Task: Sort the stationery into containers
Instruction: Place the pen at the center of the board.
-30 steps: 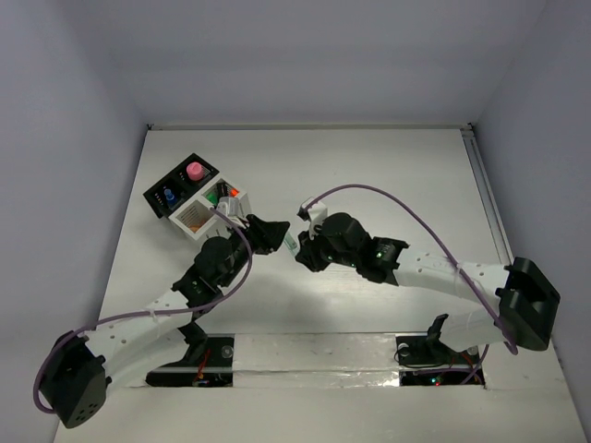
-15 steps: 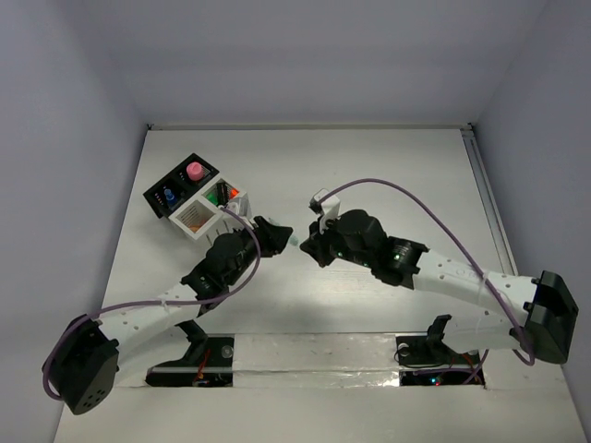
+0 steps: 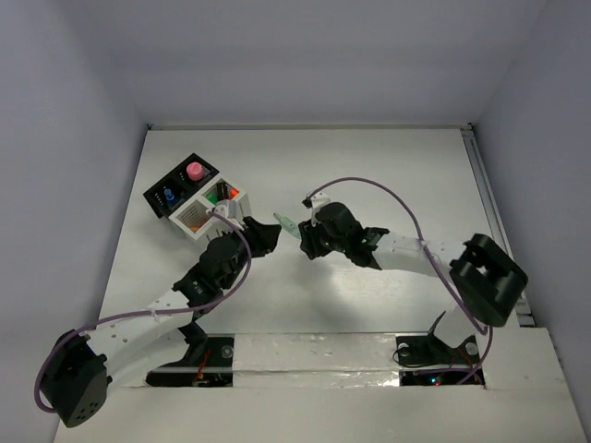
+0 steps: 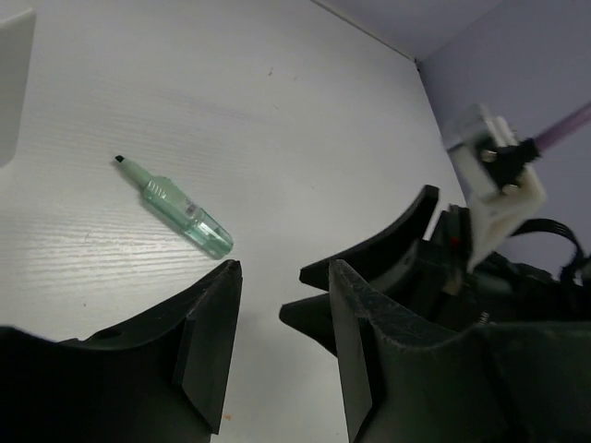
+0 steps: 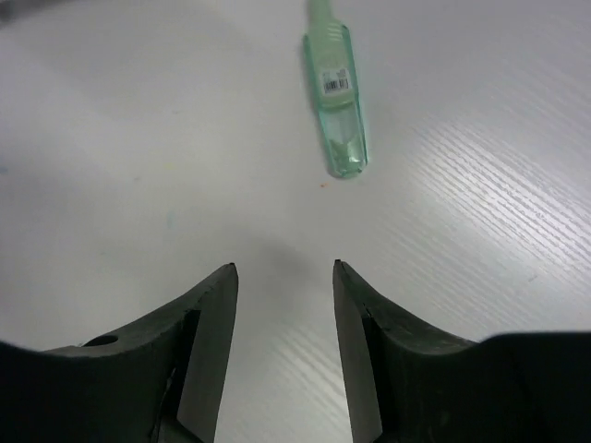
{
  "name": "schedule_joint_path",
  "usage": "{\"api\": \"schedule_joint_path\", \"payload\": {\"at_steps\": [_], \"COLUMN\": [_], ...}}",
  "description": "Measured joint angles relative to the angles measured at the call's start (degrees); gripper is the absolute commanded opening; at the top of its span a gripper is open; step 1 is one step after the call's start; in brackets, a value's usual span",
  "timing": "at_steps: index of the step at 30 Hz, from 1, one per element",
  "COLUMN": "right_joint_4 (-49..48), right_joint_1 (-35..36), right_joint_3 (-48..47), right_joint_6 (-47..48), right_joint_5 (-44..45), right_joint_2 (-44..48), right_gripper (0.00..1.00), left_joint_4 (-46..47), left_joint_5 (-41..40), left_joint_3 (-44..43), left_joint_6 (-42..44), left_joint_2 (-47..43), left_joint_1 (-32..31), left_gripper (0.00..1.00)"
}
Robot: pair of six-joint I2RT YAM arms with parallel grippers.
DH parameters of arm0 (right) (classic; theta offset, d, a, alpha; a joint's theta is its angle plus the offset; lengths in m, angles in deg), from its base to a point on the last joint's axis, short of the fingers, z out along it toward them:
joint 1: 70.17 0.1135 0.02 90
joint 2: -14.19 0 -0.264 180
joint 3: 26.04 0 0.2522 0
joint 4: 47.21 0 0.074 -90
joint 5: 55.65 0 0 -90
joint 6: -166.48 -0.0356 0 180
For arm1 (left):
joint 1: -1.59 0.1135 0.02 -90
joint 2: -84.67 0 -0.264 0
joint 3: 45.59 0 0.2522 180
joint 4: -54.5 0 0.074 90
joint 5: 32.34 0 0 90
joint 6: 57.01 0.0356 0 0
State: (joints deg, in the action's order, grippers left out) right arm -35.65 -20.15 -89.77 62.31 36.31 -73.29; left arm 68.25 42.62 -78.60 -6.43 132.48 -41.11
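1. The mint green marker [image 5: 338,101] lies flat on the white table [image 5: 480,231]. It is at the upper middle of the right wrist view and left of centre in the left wrist view, touching neither gripper.
2. It looks light, stiff and smooth. The translucent plastic barrel is probably slippery and may roll on the faintly grained tabletop.
3. The best hold is probably across the wide mid-barrel by the barcode label, not at the narrow nib end.
4. The right gripper [image 5: 282,323] has its jaws apart with nothing between them. The left gripper [image 4: 282,341] is likewise parted and empty.
5. The black container [image 3: 182,185] and the white container [image 3: 208,205], rigid boxes joined together, sit at the upper left of the top view.
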Motion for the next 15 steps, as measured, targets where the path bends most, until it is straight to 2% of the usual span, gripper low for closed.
{"api": "schedule_joint_path", "payload": {"at_steps": [1,2,7,12,15], "right_joint_4": [-0.42,-0.81,-2.51,-5.97,-7.26], "right_joint_1": [-0.52,-0.85,-3.65,-9.57,-10.34], "right_joint_3": [-0.44,-1.18,-3.45,-4.81,-6.25], "right_joint_6": [0.44,0.52,1.2,1.84,2.95], "right_joint_5": [-0.09,-0.04,-1.14,-3.63,-5.42], "right_joint_2": [-2.08,-4.57,-13.38,-15.85,-17.81], "right_gripper": [0.55,0.62,0.63,0.64,0.62], "left_joint_4": [-0.13,-0.22,-0.28,0.26,0.96], "left_joint_5": [-0.04,-0.04,0.28,1.27,1.46], "left_joint_3": [0.15,0.31,1.01,1.07,1.66], "left_joint_6": [0.02,0.04,0.15,0.61,0.87], "left_joint_2": [0.0,0.0,0.13,0.61,0.83], "left_joint_1": [0.0,0.0,0.0,0.0,0.0], "left_gripper": [0.39,0.39,0.39,0.39,0.39]}}
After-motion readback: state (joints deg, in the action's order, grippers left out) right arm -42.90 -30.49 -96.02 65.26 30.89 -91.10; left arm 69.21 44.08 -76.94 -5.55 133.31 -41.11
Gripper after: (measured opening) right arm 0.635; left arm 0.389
